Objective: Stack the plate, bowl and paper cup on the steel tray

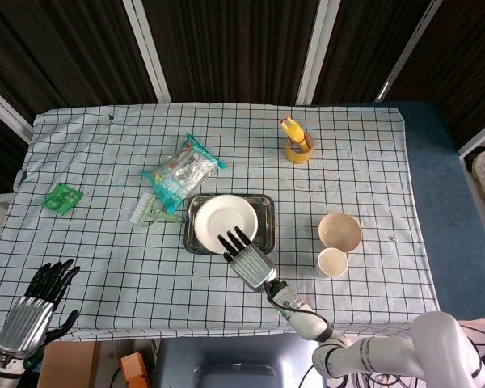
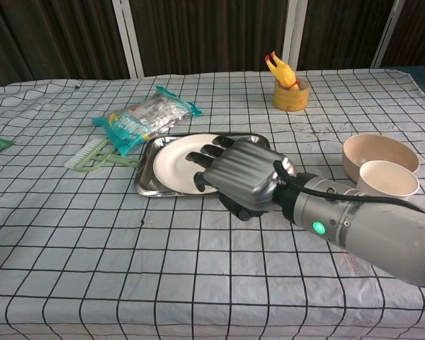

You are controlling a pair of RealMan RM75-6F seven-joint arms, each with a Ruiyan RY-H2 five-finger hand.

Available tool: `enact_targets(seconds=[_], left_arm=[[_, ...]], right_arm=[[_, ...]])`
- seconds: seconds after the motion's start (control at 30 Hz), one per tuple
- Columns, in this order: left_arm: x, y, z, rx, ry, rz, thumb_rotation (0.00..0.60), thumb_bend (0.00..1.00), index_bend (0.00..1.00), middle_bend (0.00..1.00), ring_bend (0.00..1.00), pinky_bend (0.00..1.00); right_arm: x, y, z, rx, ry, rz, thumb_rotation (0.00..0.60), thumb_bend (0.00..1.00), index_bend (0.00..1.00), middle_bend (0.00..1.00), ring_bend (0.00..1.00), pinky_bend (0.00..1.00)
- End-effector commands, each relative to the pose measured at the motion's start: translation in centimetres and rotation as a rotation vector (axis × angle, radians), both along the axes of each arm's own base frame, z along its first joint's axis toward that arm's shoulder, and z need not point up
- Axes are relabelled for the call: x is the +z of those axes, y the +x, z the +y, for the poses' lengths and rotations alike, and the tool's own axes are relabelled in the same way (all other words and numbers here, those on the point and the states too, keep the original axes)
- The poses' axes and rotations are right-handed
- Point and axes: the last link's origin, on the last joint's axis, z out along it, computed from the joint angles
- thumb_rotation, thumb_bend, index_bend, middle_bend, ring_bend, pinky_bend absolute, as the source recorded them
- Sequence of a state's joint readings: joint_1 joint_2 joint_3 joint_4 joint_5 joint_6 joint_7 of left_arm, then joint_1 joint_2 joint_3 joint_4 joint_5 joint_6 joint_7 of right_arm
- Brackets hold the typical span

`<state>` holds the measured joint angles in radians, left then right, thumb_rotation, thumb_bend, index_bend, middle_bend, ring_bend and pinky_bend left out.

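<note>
Head view: plate [image 1: 225, 216] lying in the steel tray [image 1: 264, 206] at frame centre, right hand [image 1: 246, 258] just below it with fingers spread and nothing held, bowl [image 1: 339, 230] and paper cup [image 1: 332, 262] side by side at centre right, left hand [image 1: 36, 305] idle at lower left, fingers apart. Chest view: same empty right hand [image 2: 237, 176] over the tray's near edge, fingertips above the plate. Plate step apparently done; next, probably a reach to the right for the bowl.

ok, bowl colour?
Beige, a pale tan; the bowl shows best in the chest view.
</note>
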<state>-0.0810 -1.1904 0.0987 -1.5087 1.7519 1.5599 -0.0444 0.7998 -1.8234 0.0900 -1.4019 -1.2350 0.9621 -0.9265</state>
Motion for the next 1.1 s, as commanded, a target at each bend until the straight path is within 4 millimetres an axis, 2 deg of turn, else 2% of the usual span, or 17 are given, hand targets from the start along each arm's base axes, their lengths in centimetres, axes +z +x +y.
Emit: enact_targets(seconds=[0.03,0.07,0.13,0.17,0.2,0.27,0.37,0.47,0.63,0.8,1.0,1.1], left_arm=[[0.0,0.0,0.0,0.0,0.001,-0.001,0.6,0.38,0.0,0.0,0.0,0.01],[0.1,0.0,0.0,-0.001,0.002,-0.001,0.6,0.38,0.0,0.0,0.0,0.01],[0.1,0.0,0.0,-0.001,0.003,-0.003,0.6,0.38,0.0,0.0,0.0,0.01],[0.1,0.0,0.0,-0.001,0.002,-0.003,0.6,0.38,0.0,0.0,0.0,0.01],[0.0,0.0,0.0,0.0,-0.001,-0.001,0.6,0.38,0.0,0.0,0.0,0.01],[-0.1,0.0,0.0,0.0,-0.004,0.001,0.6,0.38,0.0,0.0,0.0,0.01],[-0.2,0.0,-0.1,-0.001,-0.005,0.005,0.6,0.38,0.0,0.0,0.0,0.01],[-0.3,0.1,-0.1,-0.002,-0.005,0.009,0.6,0.38,0.0,0.0,0.0,0.01],[-0.7,0.2,0.0,-0.003,-0.018,0.016,0.6,0.38,0.0,0.0,0.0,0.01],[-0.8,0.3,-0.1,-0.007,-0.018,0.019,0.6,0.38,0.0,0.0,0.0,0.01],[-0.8,0.2,0.0,-0.004,-0.016,0.021,0.6,0.38,0.0,0.0,0.0,0.01],[-0.9,0.3,0.0,-0.005,-0.019,0.024,0.6,0.38,0.0,0.0,0.0,0.01]], right_arm=[[0.4,-0.1,0.2,0.004,0.0,-0.009,0.6,0.63,0.27,0.0,0.0,0.0],[0.8,-0.2,0.3,0.006,-0.001,-0.021,0.6,0.56,0.26,0.0,0.0,0.0],[2.1,-0.6,0.8,0.013,0.001,-0.053,0.6,0.34,0.25,0.0,0.0,0.0],[3.1,-1.0,1.3,0.009,0.002,-0.085,0.6,0.29,0.24,0.0,0.0,0.0],[5.1,-2.0,2.2,-0.005,0.022,-0.134,0.6,0.24,0.24,0.0,0.0,0.0],[7.1,-2.9,3.1,-0.006,0.055,-0.167,0.6,0.2,0.24,0.0,0.0,0.0],[10.3,-4.6,4.4,-0.008,0.091,-0.21,0.6,0.18,0.24,0.0,0.0,0.0],[13.3,-6.7,5.2,0.034,0.052,-0.199,0.6,0.18,0.25,0.0,0.0,0.0],[15.8,-9.8,5.4,0.069,-0.056,-0.142,0.6,0.18,0.25,0.0,0.0,0.0],[17.2,-12.1,3.2,0.029,-0.19,-0.106,0.6,0.18,0.25,0.0,0.0,0.0],[18.4,-15.0,0.1,-0.082,-0.251,-0.043,0.6,0.18,0.26,0.0,0.0,0.0],[18.9,-16.5,-0.8,-0.111,-0.262,-0.007,0.6,0.18,0.27,0.0,0.0,0.0]])
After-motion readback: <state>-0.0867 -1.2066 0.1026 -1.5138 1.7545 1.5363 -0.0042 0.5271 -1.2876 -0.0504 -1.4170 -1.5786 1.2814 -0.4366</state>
